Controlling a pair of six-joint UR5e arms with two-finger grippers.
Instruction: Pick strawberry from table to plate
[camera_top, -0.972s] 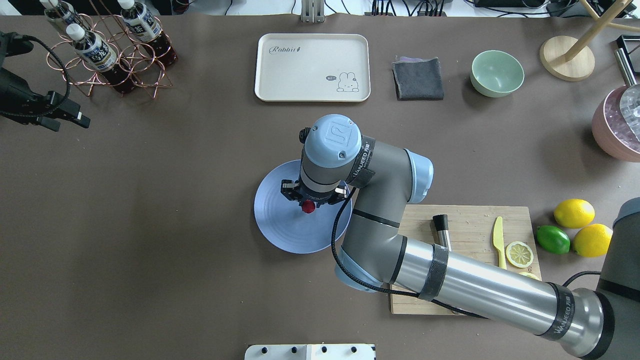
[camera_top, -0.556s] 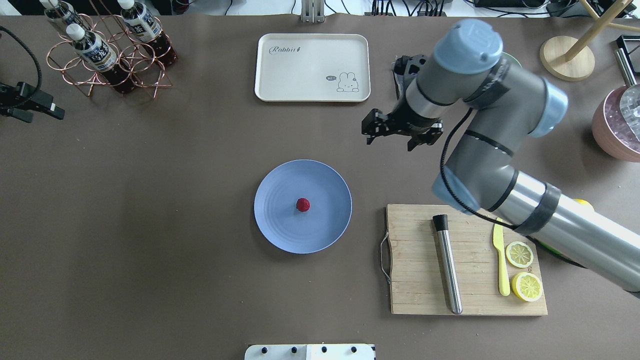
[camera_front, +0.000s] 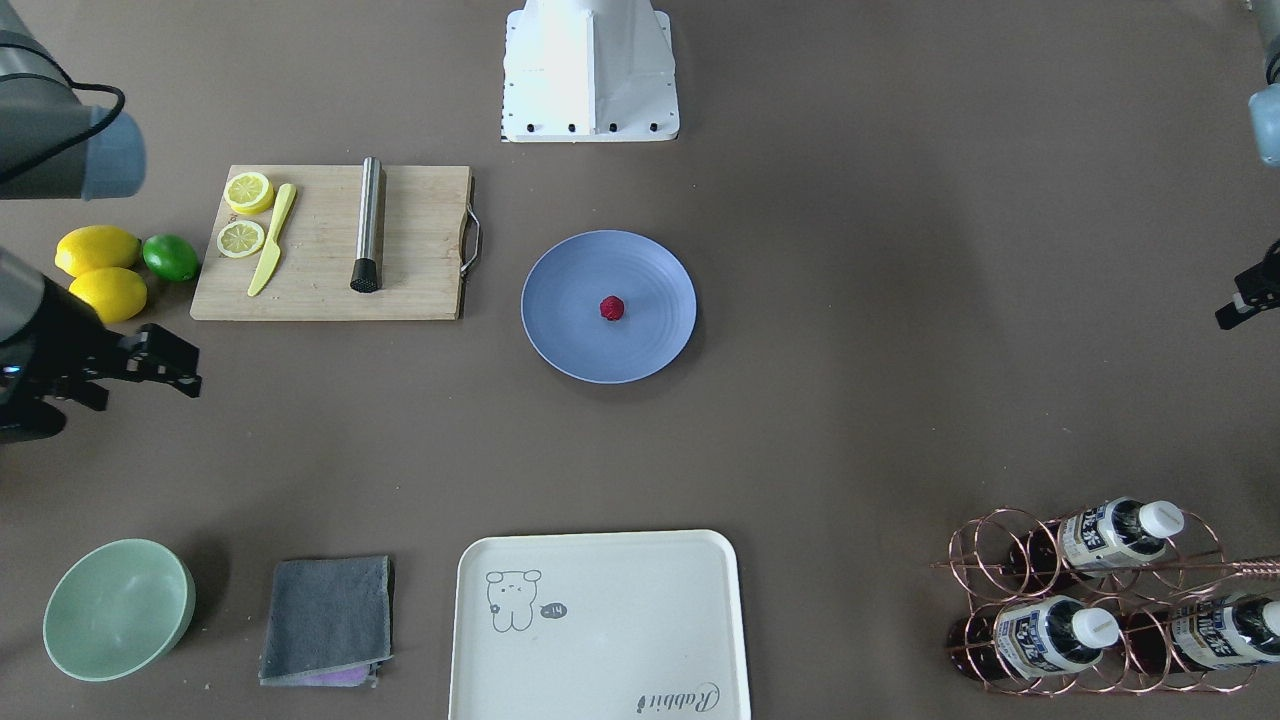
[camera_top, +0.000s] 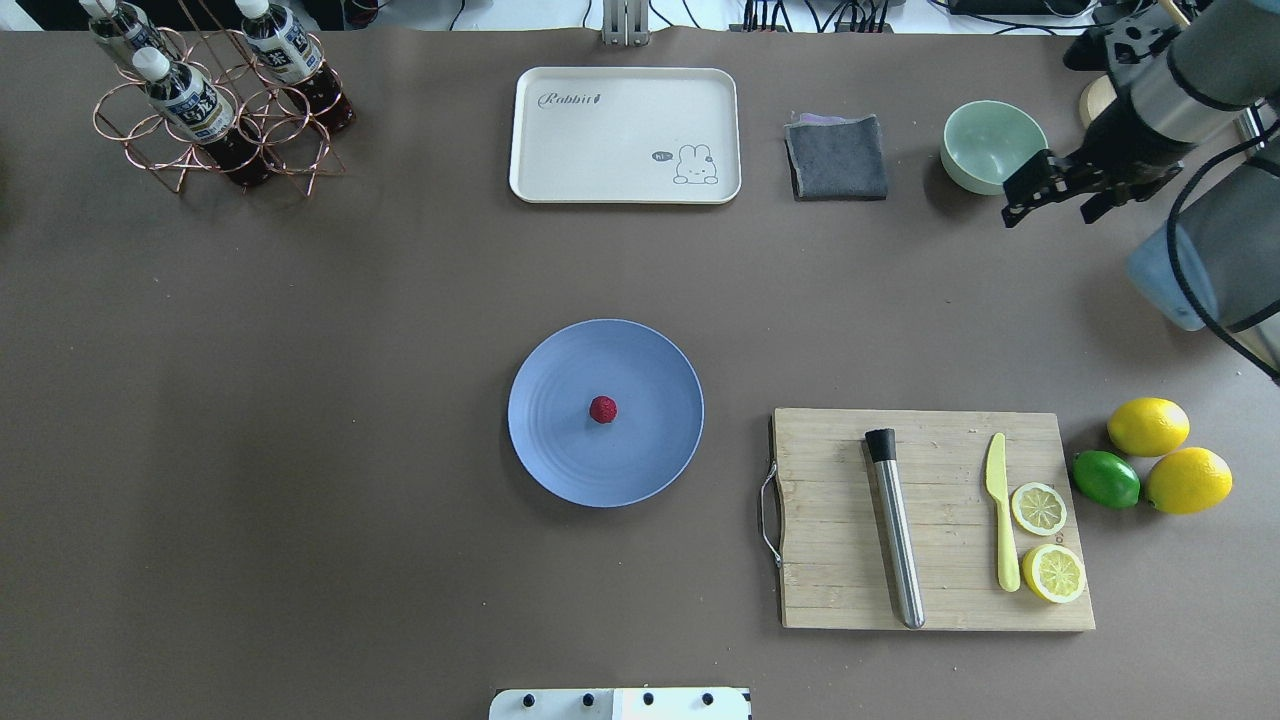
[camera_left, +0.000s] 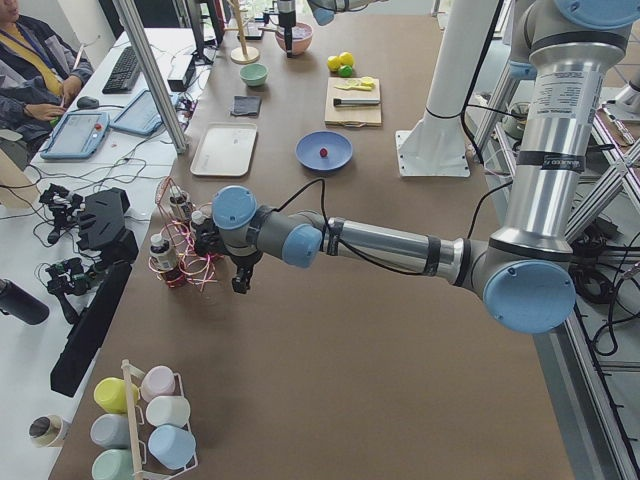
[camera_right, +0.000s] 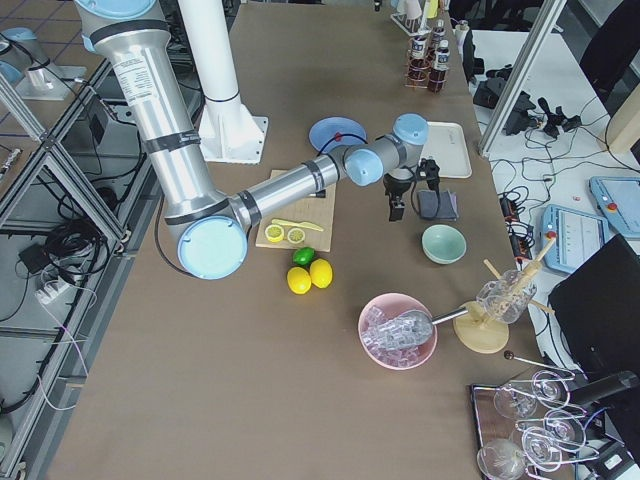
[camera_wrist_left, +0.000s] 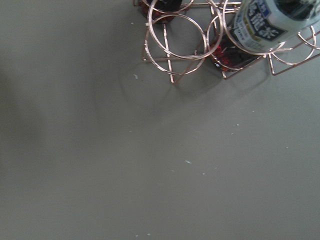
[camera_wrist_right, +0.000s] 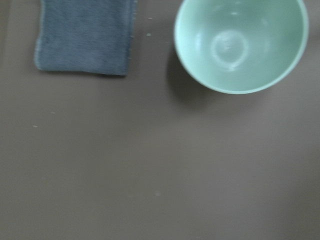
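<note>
The small dark-red strawberry (camera_top: 603, 409) (camera_front: 612, 308) lies alone near the middle of the round blue plate (camera_top: 560, 450) (camera_front: 565, 335), which sits at the centre of the grey-brown table (camera_top: 300, 400). My right gripper (camera_top: 1052, 203) (camera_front: 140, 385) hovers far off at the back right, open and empty, beside the mint-green bowl (camera_top: 994, 146) (camera_wrist_right: 240, 45). My left gripper (camera_left: 240, 283) hangs at the table's left end by the copper bottle rack (camera_top: 215, 110) (camera_wrist_left: 180, 37). Only a black part of it shows at the right edge of the front-facing view, and whether it is open or shut is not visible.
A wooden cutting board (camera_top: 830, 540) with a steel muddler (camera_top: 895, 530), yellow knife (camera_top: 1000, 510) and lemon slices lies right of the plate. Two lemons and a lime (camera_top: 1105, 478) sit beyond it. A cream tray (camera_top: 625, 135) and grey cloth (camera_top: 837, 157) lie at the back.
My right gripper let go of the strawberry on the plate and swung away to the back right, by the green bowl. The left gripper slid out of the overhead view.
</note>
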